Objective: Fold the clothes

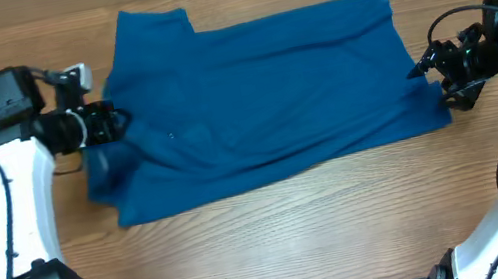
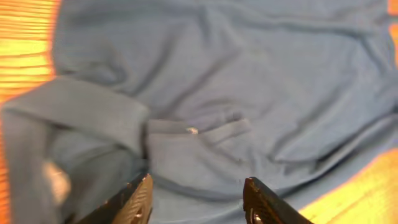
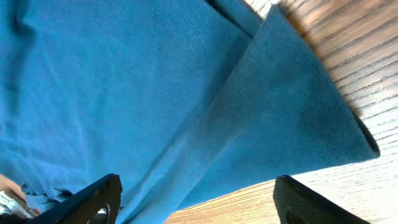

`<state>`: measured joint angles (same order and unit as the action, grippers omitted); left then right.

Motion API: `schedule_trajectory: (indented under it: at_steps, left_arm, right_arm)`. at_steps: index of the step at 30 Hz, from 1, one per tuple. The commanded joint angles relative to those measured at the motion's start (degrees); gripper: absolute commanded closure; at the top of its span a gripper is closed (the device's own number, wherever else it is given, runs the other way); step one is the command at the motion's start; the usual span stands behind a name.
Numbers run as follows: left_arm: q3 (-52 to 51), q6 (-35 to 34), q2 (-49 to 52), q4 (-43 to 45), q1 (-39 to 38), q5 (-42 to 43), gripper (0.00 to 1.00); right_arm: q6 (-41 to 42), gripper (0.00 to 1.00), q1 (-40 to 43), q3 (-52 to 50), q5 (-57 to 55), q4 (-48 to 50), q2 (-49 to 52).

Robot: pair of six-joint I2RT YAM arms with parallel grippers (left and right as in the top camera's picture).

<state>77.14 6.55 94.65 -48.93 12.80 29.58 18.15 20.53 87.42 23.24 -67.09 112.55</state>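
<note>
A wooden table [image 1: 297, 243] carries the teal polo shirt [image 1: 262, 97], spread flat at its middle. The left gripper [image 2: 196, 186] is at the shirt's collar end and the right gripper [image 3: 196, 193] at its hem end, both with jaws apart and empty. Each should probably pinch a near corner through all layers, then both lift together. No label or writing is legible.

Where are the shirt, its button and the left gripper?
shirt [image 1: 272, 95]: overhead view, middle of body.
button [image 2: 193, 130]: left wrist view, its centre, on placket.
left gripper [image 2: 199, 183]: left wrist view, midway between fingertips.
</note>
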Motion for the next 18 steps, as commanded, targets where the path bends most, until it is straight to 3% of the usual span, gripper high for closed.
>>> schedule_trajectory:
  at_steps: [1,5,8,11,13,15,16,18]
  left_arm:
    - [0.28,3.21,0.46,2.38,-7.21,1.86,0.36]
    - [0.28,6.64,4.07,4.15,-18.23,-9.25,0.29]
    - [0.31,6.64,9.62,5.75,-22.93,-16.63,0.34]
    - [0.33,2.89,13.81,5.49,-22.25,-17.99,0.46]
    - [0.42,1.97,13.68,5.31,-20.44,-18.03,0.48]
    - [1.38,1.62,12.94,4.52,-18.14,-17.97,0.44]
    - [2.80,1.18,12.83,4.17,-16.74,-15.37,0.38]
    - [4.15,3.41,12.85,4.20,-16.20,-11.67,0.38]
  right_arm:
    - [-0.35,0.17,-0.33,1.44,1.25,-0.52,-1.97]
    - [-0.35,0.16,-0.33,1.44,2.47,-0.50,-1.97]
    - [-0.33,0.16,-0.33,1.44,2.58,-0.81,-1.97]
    - [-0.35,0.15,-0.33,1.44,2.58,-1.33,-1.97]
    - [-0.35,0.15,-0.33,1.44,2.56,-1.60,-1.97]
    - [-0.35,0.15,-0.33,1.44,2.56,-1.60,-1.97]
    - [-0.35,0.15,-0.33,1.44,2.56,-1.60,-1.97]
    - [-0.35,0.15,-0.33,1.44,2.56,-1.57,-1.97]
